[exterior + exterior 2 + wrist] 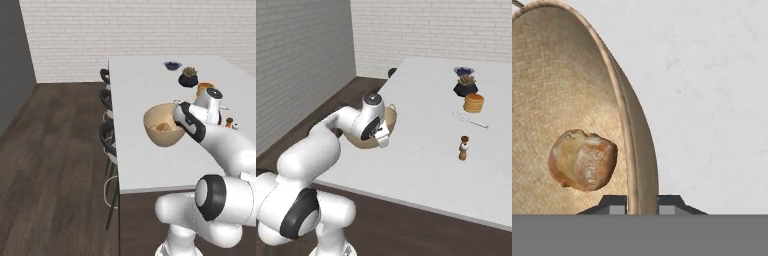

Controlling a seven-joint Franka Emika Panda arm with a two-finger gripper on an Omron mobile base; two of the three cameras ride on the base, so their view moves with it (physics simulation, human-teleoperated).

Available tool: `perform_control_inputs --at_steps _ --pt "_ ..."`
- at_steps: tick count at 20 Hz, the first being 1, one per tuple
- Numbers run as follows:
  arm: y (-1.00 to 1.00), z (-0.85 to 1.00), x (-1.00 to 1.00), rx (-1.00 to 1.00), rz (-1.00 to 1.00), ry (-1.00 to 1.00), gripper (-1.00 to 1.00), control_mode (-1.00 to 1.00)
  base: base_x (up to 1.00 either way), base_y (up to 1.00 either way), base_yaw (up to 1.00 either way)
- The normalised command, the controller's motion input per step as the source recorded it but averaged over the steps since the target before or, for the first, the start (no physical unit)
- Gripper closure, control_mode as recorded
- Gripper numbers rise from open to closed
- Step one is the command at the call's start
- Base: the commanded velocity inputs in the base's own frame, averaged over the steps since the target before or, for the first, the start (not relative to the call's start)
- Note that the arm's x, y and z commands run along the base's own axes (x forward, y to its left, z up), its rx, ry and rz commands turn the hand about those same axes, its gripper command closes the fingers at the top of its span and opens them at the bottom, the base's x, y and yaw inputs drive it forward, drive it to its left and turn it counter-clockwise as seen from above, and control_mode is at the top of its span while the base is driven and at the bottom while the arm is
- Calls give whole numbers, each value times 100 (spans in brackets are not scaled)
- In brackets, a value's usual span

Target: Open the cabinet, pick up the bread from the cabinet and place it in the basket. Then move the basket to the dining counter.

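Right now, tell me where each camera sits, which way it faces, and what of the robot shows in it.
Left base view: behind the arm's left, looking down the dining counter; arm and wrist show at lower right, beside the basket.
Right base view: behind the arm's right, facing the same counter; the arm rises from lower left, hiding most of the basket.
Hand view: on the hand, looking along the gripper, whose fingertips straddle the basket rim; the bread lies inside.
Shared: basket and counter, all three views.
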Motion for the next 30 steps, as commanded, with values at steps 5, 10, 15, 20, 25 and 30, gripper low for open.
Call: perform_control_inputs --at_steps 5,10,15,20,25,30 --pt "0 -22 98 0 0 -4 100 -100 0 0 0" --pt "-3 -18 47 0 0 0 100 -100 0 0 0" --pt "-2 -42 31 2 0 5 100 -100 0 0 0" --pt "-7 -55 13 3 0 1 100 -100 0 0 0" --pt "-12 -47 3 3 0 0 100 -100 0 0 0" --pt "-2 -33 10 1 0 -3 100 -100 0 0 0"
